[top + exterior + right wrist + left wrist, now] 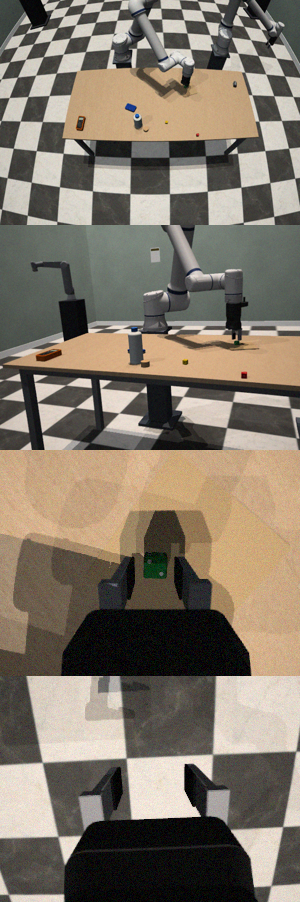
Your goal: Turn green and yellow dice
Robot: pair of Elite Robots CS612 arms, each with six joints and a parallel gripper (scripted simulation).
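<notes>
Exterior view: holding nothing, right tool point(185, 83) point(236, 336) point(155, 579) partly open above green die point(185, 86) point(236, 342) point(155, 565), presumably lined up for gripping.
</notes>
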